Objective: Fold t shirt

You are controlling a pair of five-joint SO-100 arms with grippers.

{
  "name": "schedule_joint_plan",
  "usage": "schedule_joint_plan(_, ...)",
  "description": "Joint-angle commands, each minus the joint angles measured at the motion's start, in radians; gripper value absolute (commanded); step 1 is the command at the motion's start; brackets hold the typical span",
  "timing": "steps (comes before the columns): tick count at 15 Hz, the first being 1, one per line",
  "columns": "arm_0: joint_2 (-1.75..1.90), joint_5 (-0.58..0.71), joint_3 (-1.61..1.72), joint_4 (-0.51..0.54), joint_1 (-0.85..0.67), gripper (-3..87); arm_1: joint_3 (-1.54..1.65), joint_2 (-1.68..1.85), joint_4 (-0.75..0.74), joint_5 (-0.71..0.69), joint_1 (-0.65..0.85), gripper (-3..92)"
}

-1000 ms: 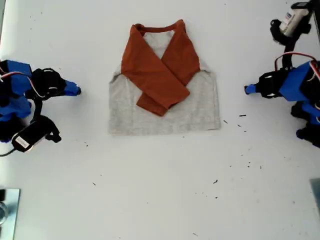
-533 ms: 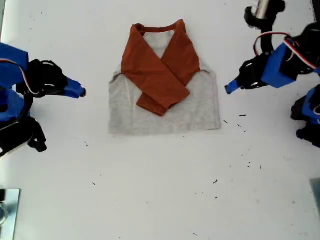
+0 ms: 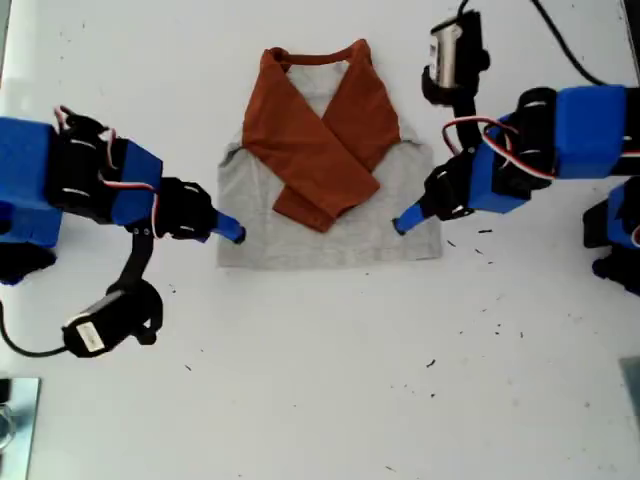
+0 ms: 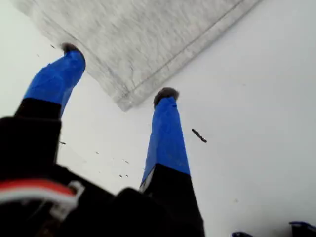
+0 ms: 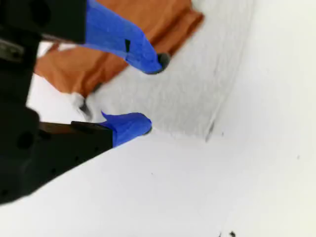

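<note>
Fold's partway done, I'd say. The t shirt (image 3: pixel 330 240) lies flat on the white counter (image 3: pixel 320 390), neckband away from the exterior camera. Both orange sleeves (image 3: pixel 320 150) are already crossed over the grey chest in an X. What's left, by my guess, is folding the body itself: bottom hem up toward the neckband, or the sides in.

My first gripper (image 3: pixel 400 222) is at the shirt's bottom corner on the exterior view's right. Its own camera shows the fingers (image 4: pixel 165 123) spread apart with that hem corner sitting in the gap. They're released, nothing pinched.

My second gripper (image 3: pixel 235 235) is at the shirt's opposite side edge, just above the other bottom corner. Its fingers (image 5: pixel 128 126) are also spread: one over the grey fabric near the sleeve cuff, the other over bare counter just off the edge. No cloth held there either.

Can't tell if either is actually touching the fabric. So both bottom corners are lined up for a grab, but not yet grabbed.
</note>
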Motion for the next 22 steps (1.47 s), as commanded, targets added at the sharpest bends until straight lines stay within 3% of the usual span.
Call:
schedule_joint_plan(1, -0.132, -0.008, -0.002, -0.066, -0.006, 26.1, 0.04, -0.052, -0.118, 0.018, -0.021, 30.4)
schedule_joint_plan(3, -0.224, -0.003, 0.015, -0.155, -0.018, 26.4, 0.078, -0.127, -0.193, 0.032, -0.038, 28.0)
schedule_joint_plan(4, -0.256, 0.0, 0.015, -0.193, -0.025, 24.2, 0.103, -0.16, -0.239, 0.051, -0.049, 21.8)
schedule_joint_plan(5, -0.278, 0.0, 0.012, -0.215, -0.031, 18.6, 0.117, -0.189, -0.259, 0.091, -0.055, 4.9)
schedule_joint_plan(6, -0.29, -0.006, 0.009, -0.224, -0.034, 8.3, 0.127, -0.193, -0.288, 0.092, -0.063, 3.4)
schedule_joint_plan(7, -0.29, -0.011, 0.009, -0.229, -0.034, -0.2, 0.12, -0.187, -0.29, 0.086, -0.072, 3.3)
schedule_joint_plan(14, -0.201, -0.006, -0.086, -0.19, 0.078, -0.3, 0.094, 0.023, -0.221, 0.058, -0.12, 3.2)
schedule_joint_plan(17, -0.187, -0.025, -0.239, -0.081, 0.212, -0.3, 0.081, 0.19, -0.184, 0.094, -0.219, 3.2)
schedule_joint_plan(19, -0.164, -0.052, -0.268, -0.097, 0.293, -0.3, 0.101, 0.284, -0.187, 0.13, -0.27, 3.2)
schedule_joint_plan(22, 0.052, -0.025, -0.227, -0.028, 0.181, -0.3, 0.091, 0.367, -0.247, 0.031, -0.127, 3.2)
